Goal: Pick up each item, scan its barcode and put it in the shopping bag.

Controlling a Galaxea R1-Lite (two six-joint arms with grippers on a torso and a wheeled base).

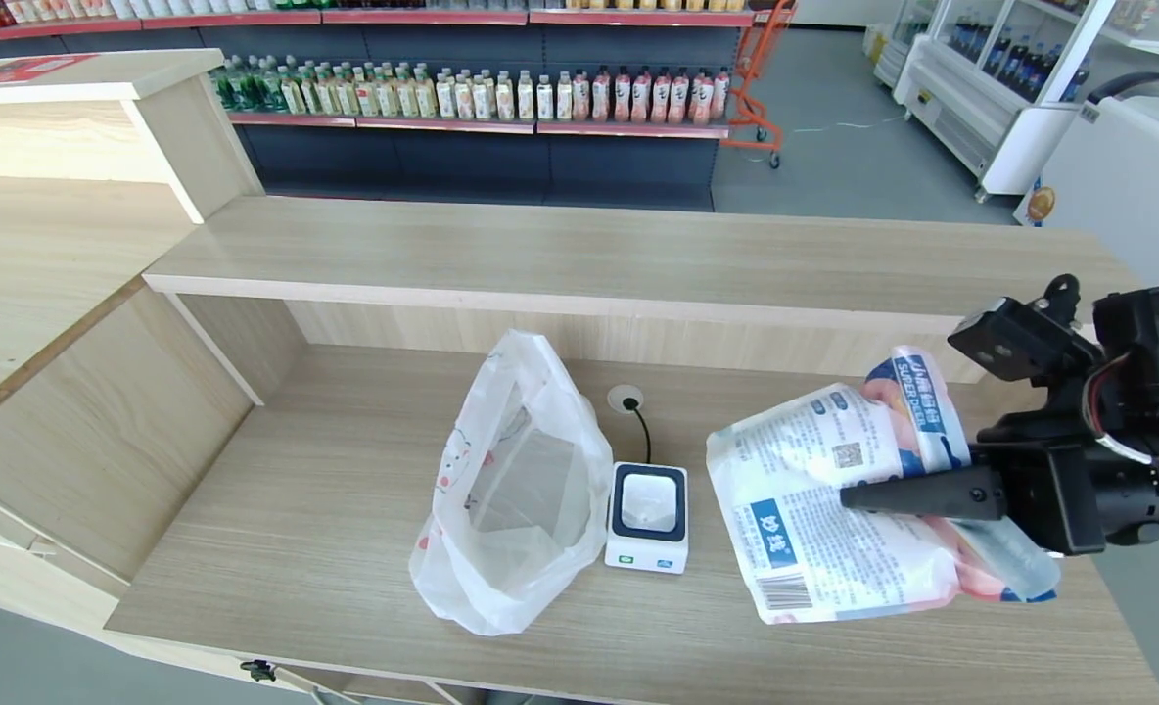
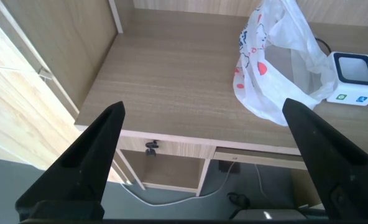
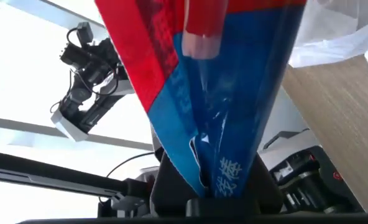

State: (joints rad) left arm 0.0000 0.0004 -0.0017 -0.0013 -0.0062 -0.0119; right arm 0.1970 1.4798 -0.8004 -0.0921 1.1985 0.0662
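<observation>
My right gripper [image 1: 858, 497] is shut on a white and blue refill pouch [image 1: 834, 499], held tilted above the counter's right side, just right of the scanner. Its printed back and barcode [image 1: 783, 591] face up. The right wrist view looks along the pouch's blue and red edge [image 3: 234, 112] clamped between the fingers. The small white barcode scanner [image 1: 647, 517] sits mid-counter with its cable running back. A white plastic shopping bag [image 1: 516, 490] stands open to the scanner's left. My left gripper [image 2: 202, 155] hangs open off the counter's front left edge, above the floor, with the bag [image 2: 277, 68] and scanner [image 2: 355, 78] beyond it.
The wooden counter [image 1: 325, 548] has a raised shelf [image 1: 638, 255] along the back and a side wall on the left. A cable hole [image 1: 625, 399] lies behind the scanner. Store shelves with bottles stand beyond.
</observation>
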